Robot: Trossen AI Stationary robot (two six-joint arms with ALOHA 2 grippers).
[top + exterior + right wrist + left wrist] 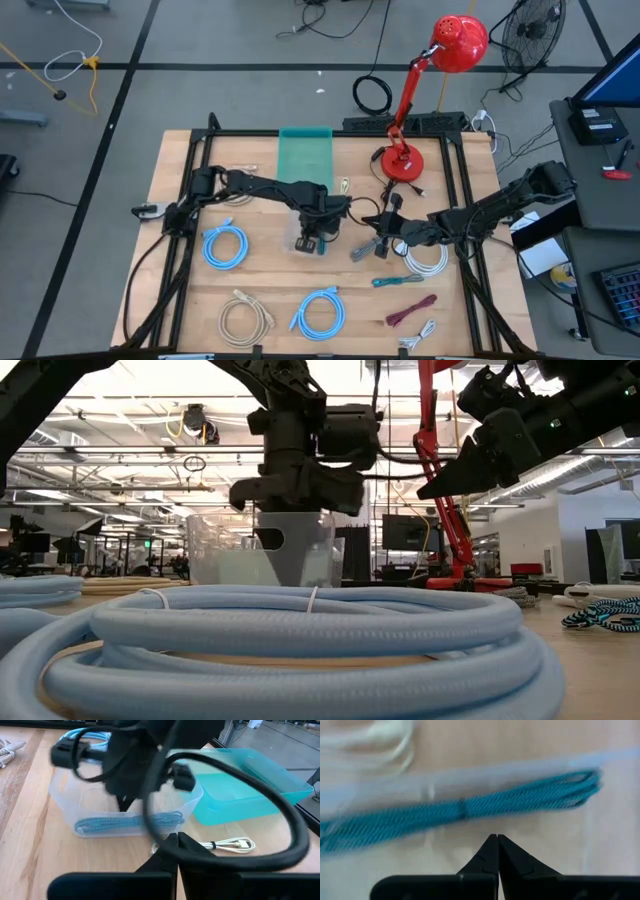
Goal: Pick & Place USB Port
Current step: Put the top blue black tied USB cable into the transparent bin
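Observation:
A teal braided cable bundle (465, 807) lies flat on the floor of a clear plastic container (65, 795) at the table's middle; the right wrist view also shows the bundle (125, 823) through the container's wall. My left gripper (497, 836) hangs over the container (305, 243), pointing down, shut and empty, just above the bundle. My right gripper (177, 836) is shut and empty. It hovers to the right of the container (362, 252), pointing toward it.
A teal open bin lies beyond the container, and a red desk lamp (405, 160) stands at the far right. Coiled cables lie around: blue (225, 247) (318, 312), beige (243, 318), white (428, 260), teal (400, 281), maroon (410, 312). A white cable (227, 845) lies near the bin.

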